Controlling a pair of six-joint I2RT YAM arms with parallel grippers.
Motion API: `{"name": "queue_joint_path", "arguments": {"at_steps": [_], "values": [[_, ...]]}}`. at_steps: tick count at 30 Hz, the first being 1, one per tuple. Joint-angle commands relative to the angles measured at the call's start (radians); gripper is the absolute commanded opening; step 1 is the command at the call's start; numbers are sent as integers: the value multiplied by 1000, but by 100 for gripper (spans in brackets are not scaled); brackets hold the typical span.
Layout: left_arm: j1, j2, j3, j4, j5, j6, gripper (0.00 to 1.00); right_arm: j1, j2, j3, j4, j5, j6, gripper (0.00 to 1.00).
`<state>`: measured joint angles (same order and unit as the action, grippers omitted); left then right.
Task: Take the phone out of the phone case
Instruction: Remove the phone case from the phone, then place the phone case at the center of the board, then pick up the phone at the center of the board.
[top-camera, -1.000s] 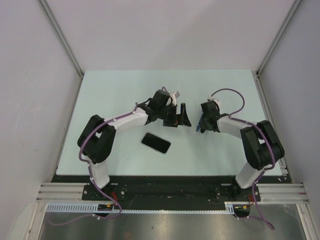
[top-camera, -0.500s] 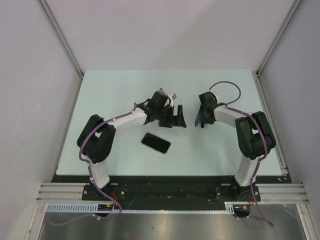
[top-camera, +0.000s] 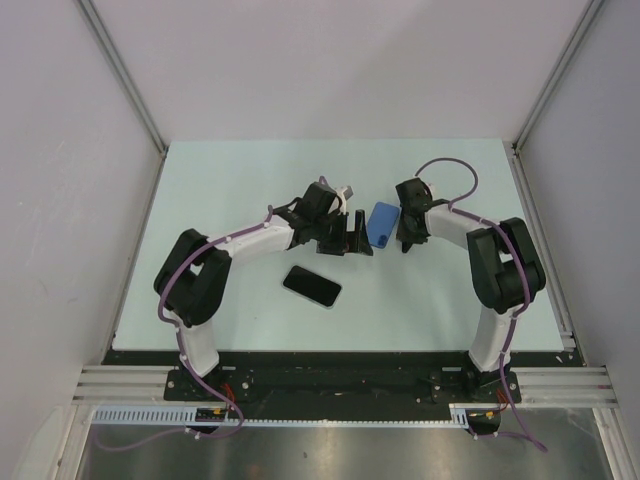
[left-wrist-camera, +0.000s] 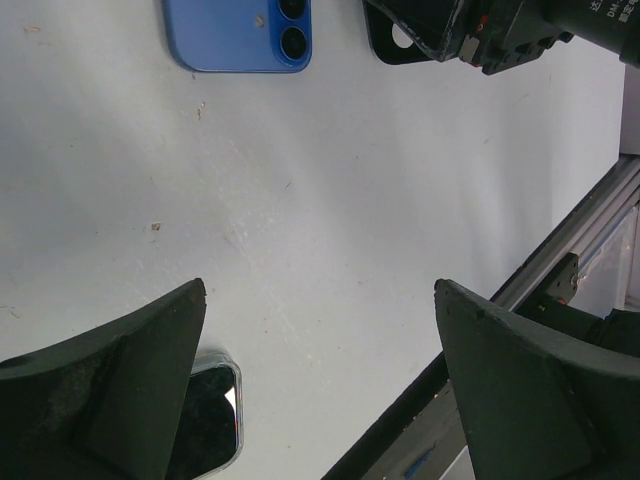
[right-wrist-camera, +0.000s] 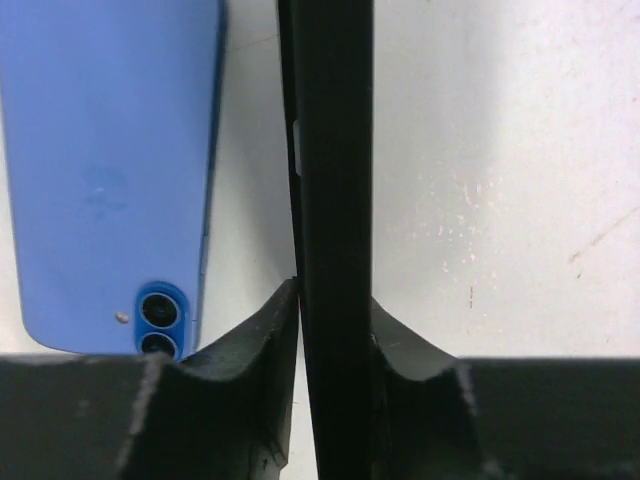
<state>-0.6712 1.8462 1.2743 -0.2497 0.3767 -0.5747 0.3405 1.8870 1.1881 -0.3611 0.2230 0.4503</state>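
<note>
The blue phone lies flat and back up on the table between the two grippers; it also shows in the left wrist view and the right wrist view. My right gripper is shut on the thin black phone case, held edge-on just right of the phone, with the jaws pressed on both its sides. My left gripper is open and empty, just left of the phone and above bare table.
A second dark phone with a shiny rim lies on the table in front of the left arm, and partly behind the left finger in the left wrist view. The table's metal rail runs at the right.
The blue phone, earlier upright at the right gripper, now lies flat on the table between the grippers. The right gripper has shifted a little left and back, keeping the black case.
</note>
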Motion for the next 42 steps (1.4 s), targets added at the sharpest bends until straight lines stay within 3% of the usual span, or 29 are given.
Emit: {"name": "queue_joint_path", "arguments": {"at_steps": [1,4,7,9,10,14,17,23,26,31,42], "values": [[-4,-15,5,9,10,26,100,-12,98,-19,31,32,5,33],[-4,-16,8,7,7,24,99,-12,80,-19,25,29,16,31],[1,-27,10,-8,-7,30,100,-26,35,-33,28,18,31,17],[7,-41,13,-34,-19,35,100,-50,5,-50,39,-11,39,19],[16,-47,14,-45,-27,39,100,-81,-34,-73,47,-26,42,23],[64,-103,-4,-86,-68,42,100,-173,-146,-142,59,-68,57,61],[108,-162,-32,-105,-84,42,100,-233,-237,-180,51,-77,51,76],[153,-237,-58,-114,-99,41,100,-233,-345,-185,34,-109,44,83],[162,-254,-70,-122,-90,32,100,-198,-402,-185,25,-99,34,84],[186,-332,-139,-123,-104,26,100,-19,-468,-186,21,-51,-1,84],[272,-527,-292,-151,-148,-13,100,382,-338,-185,185,-211,-162,84]]}}
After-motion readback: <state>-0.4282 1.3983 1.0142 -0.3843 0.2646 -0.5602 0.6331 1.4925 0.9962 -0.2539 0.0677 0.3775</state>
